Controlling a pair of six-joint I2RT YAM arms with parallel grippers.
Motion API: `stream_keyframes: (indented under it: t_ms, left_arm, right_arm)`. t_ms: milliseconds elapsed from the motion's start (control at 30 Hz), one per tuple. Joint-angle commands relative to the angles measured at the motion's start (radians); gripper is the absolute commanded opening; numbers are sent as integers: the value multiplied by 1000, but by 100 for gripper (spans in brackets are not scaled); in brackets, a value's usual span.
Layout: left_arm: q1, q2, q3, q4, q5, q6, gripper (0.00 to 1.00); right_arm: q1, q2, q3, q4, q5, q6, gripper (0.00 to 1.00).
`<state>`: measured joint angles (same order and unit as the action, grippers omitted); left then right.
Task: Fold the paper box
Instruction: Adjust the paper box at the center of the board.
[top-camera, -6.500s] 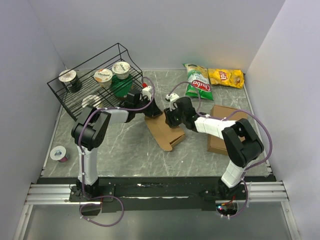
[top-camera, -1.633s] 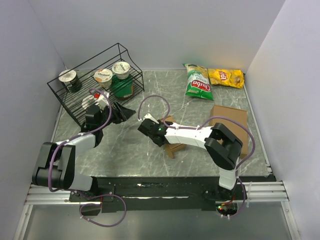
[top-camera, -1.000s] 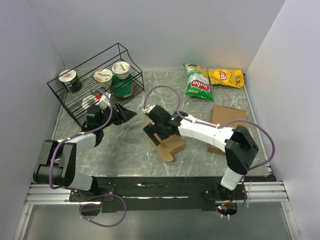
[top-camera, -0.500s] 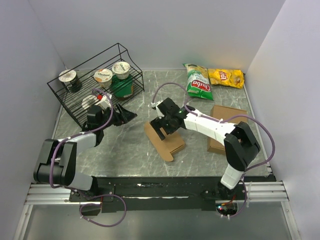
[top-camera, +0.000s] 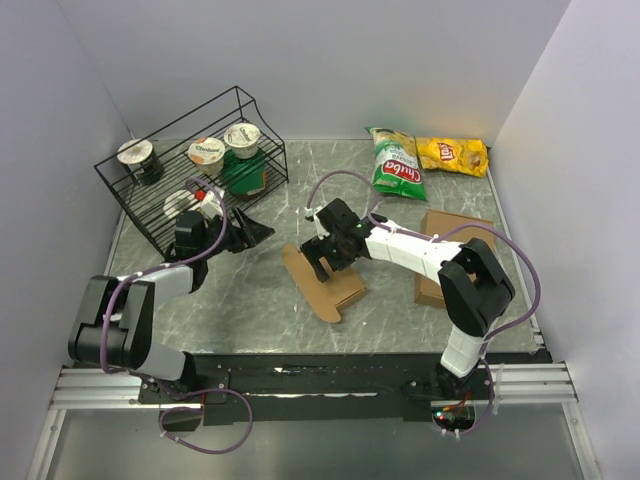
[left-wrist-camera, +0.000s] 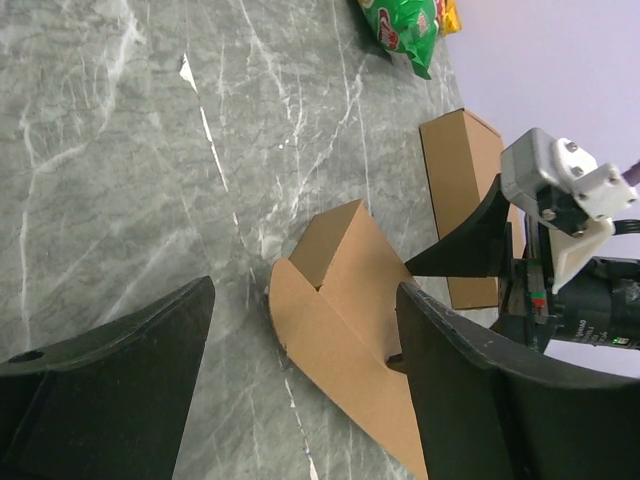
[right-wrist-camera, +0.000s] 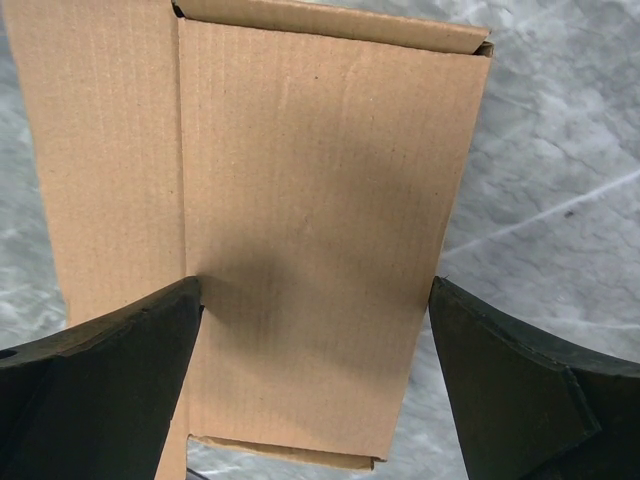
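Note:
The paper box (top-camera: 325, 287) lies mid-table, a brown cardboard blank partly folded, with one flap raised at its left end. My right gripper (top-camera: 321, 262) hovers over its far end, open. In the right wrist view the box's top panel (right-wrist-camera: 310, 190) spans the gap between the spread fingers (right-wrist-camera: 100, 380), whose tips sit level with its two long edges. My left gripper (top-camera: 250, 231) is open and empty beside the rack, well left of the box. The left wrist view looks between its wide fingers (left-wrist-camera: 110, 390) at the box (left-wrist-camera: 345, 330) and the right gripper's finger (left-wrist-camera: 465, 245).
A black wire rack (top-camera: 150, 200) with yogurt cups stands at the back left. A green chips bag (top-camera: 395, 165) and a yellow one (top-camera: 452, 155) lie at the back. A plain brown cardboard slab (top-camera: 455, 230) lies at the right, and a small yogurt cup at the left edge.
My right gripper has moved only a little, staying at the box's far end. The box has shifted slightly left. The left arm has moved up and left, away from the box.

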<state>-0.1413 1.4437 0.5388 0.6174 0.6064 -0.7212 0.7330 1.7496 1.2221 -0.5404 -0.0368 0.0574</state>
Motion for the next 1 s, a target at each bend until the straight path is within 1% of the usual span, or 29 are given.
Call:
stream_keyframes:
  t_ms: [0,167,200,233,367,433,567,600,667,700,733,767,800,833,967]
  left_arm:
    - [0,27,26,70,41,-7,79]
    - [-55,66,-17,120,43,-40,79]
    - [-58,64,-37,145,41,-55,79]
    - [-63,63,-78,204,36,-72,79]
    - [-75,63,-154,307,30,-154,79]
    - [-96,70,-181,341,36,-178,77]
    - [-126,84,-229,400,24,-211,72]
    - [-135,86,-234,400,20,-210,67]
    - [-142,95,-244,398,12,-207,62]
    - [-153,102,-244,400,10,-207,58]
    - [-159,121,-249,401,10,-211,57]
    - [-164,132,-250,407,12,-218,56]
    - [-175,142,-253,421,12,-222,52]
    - [-179,161,-260,430,10,-236,50]
    - [-196,196,-283,475,-7,-273,46]
  right_arm:
    - [5,1,-26,30,-67,41,100]
    - [-4,4,2,-12,-74,53,100]
    - [-9,-5,2,-15,-93,48,100]
    - [-14,-12,4,-15,-106,47,100]
    - [-30,-38,7,-16,-169,39,100]
    - [-44,-35,8,-18,-211,38,100]
    - [-63,-33,-2,-18,-221,35,99]
    - [-75,-38,-7,-15,-222,36,98]
    - [-92,-54,-25,-1,-255,44,97]
    - [-102,-59,-30,6,-268,47,95]
    - [-118,-64,-36,11,-278,50,94]
    - [-125,-67,-42,17,-294,50,93]
    - [-129,-67,-45,20,-302,48,90]
    - [-136,-65,-52,22,-305,47,89]
    - [-156,-56,-67,36,-325,45,80]
